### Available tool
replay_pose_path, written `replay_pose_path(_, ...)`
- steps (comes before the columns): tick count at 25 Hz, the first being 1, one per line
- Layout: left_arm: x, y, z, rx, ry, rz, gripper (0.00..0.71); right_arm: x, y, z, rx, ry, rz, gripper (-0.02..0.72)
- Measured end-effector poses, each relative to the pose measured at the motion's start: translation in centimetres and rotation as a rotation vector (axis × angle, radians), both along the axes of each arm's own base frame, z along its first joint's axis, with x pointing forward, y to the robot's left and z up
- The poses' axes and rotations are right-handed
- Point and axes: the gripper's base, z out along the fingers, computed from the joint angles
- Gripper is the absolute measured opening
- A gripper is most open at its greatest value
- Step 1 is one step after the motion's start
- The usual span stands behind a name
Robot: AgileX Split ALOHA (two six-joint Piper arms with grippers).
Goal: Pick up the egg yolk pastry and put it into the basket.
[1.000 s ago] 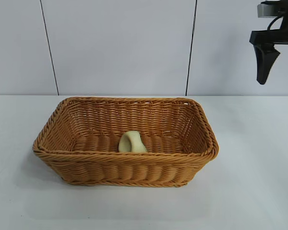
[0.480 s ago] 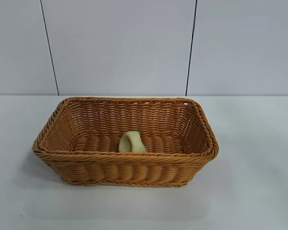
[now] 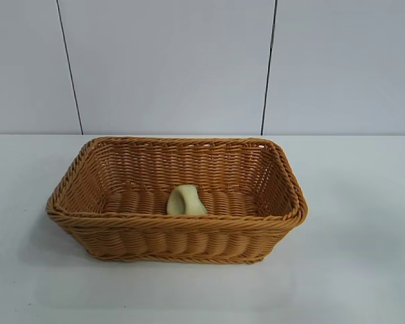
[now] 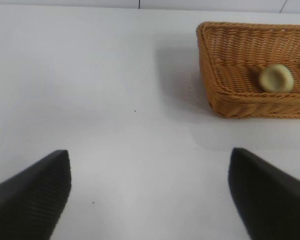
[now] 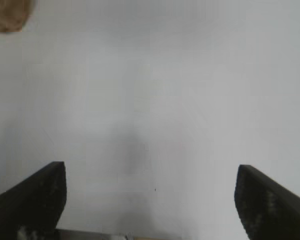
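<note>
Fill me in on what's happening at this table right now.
Nothing is being handled at the moment. The egg yolk pastry lies on the floor of the basket, which sits on the white table. The left tool is open over bare table to one side of the basket, holding nothing. The right tool is also open and empty above the table. Neither arm shows in the exterior view.

Neither arm shows from the front of the table. The left gripper [image 4: 149, 192] hangs above the bare table off to one side of the basket [image 4: 230, 102], well apart from it, its two dark fingers [image 4: 32, 192] spread wide with nothing between them. The right gripper [image 5: 150, 200] is likewise spread wide and holding nothing, over bare tabletop farther from the basket.
</note>
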Motion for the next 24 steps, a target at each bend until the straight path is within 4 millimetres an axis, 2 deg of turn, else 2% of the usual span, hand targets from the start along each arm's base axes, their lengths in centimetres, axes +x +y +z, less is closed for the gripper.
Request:
replay_pose_path(5, 0.0, 0.0, 0.0, 0.0, 0.0, 0.0, 0.663, -3.3, 0.0, 1.0, 0.004, -0.218, 0.001, 0.632)
replay_pose_path(12, 0.0, 0.0, 0.0, 0.0, 0.0, 0.0, 0.663, -6.6, 0.0, 1.2, 0.006, -0.421, 0.001, 0.632)
replay_pose_path(24, 0.0, 0.0, 0.0, 0.0, 0.0, 0.0, 0.663, -6.8, 0.0, 1.2, 0.007, -0.435, 0.001, 0.632)
